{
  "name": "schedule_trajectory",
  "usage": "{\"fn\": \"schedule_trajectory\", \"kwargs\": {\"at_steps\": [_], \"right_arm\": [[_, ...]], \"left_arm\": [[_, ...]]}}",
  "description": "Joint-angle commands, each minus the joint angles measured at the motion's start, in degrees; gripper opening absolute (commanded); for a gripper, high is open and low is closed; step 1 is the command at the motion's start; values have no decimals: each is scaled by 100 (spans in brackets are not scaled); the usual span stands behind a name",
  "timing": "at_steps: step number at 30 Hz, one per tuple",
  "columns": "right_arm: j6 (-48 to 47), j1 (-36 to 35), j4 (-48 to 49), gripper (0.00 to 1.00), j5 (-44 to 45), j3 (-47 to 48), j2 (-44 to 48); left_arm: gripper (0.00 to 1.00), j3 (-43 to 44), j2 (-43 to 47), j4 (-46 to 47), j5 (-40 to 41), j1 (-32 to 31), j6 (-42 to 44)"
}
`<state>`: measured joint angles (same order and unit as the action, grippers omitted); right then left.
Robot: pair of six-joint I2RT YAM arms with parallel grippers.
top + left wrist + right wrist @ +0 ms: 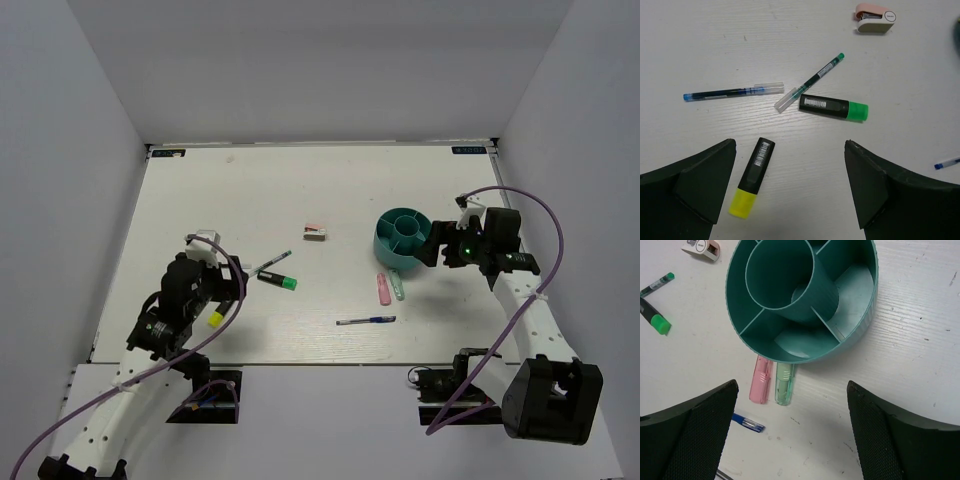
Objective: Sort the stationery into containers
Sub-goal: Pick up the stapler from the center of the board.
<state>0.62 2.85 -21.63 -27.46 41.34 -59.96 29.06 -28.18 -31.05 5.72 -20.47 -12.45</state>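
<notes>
The round teal organiser (402, 236) stands right of centre, its compartments empty in the right wrist view (860, 315). My right gripper (433, 248) is open and empty just right of it (793, 387). A pink marker (761, 385) and a pale green marker (784, 386) lie against its near wall. My left gripper (230, 288) is open and empty (790, 145) above the table. A yellow-capped highlighter (752, 175) lies by its left finger. Beyond lie a green-capped highlighter (833, 107), a green-tipped pen (812, 82) and a blue pen (732, 92).
A white-pink mini stapler lies mid-table, also in the left wrist view (875, 18). Another blue pen (366, 321) lies near the front edge, between the arms. White walls enclose the table on three sides.
</notes>
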Motion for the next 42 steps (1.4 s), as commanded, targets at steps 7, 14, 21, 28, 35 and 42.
{"fn": "schedule_trajectory", "kwargs": {"at_steps": [7,14,21,28,35,42], "right_arm": [[-1711,-4,-289,90,-716,-100,388],[-2482,5,-792,90,-971,-47,407],[-1620,-66,-580,54,-1111,295,196],[-1468,-118,-755,22,-1340,480,-121],[-1442,-110,-667,48,-1095,462,125],[-3154,-520,-2034,44,-1964,1375,-629]], "left_arm": [[100,74,-99,-15,-387,-1,146],[62,109,-450,-24,-563,-1,128],[65,1211,-2038,55,-1281,8,250],[71,3095,-4562,-253,-1863,-369,813],[56,5608,-7348,-981,-2355,-651,1290],[65,5949,-7731,-1325,-1724,-792,385]]}}
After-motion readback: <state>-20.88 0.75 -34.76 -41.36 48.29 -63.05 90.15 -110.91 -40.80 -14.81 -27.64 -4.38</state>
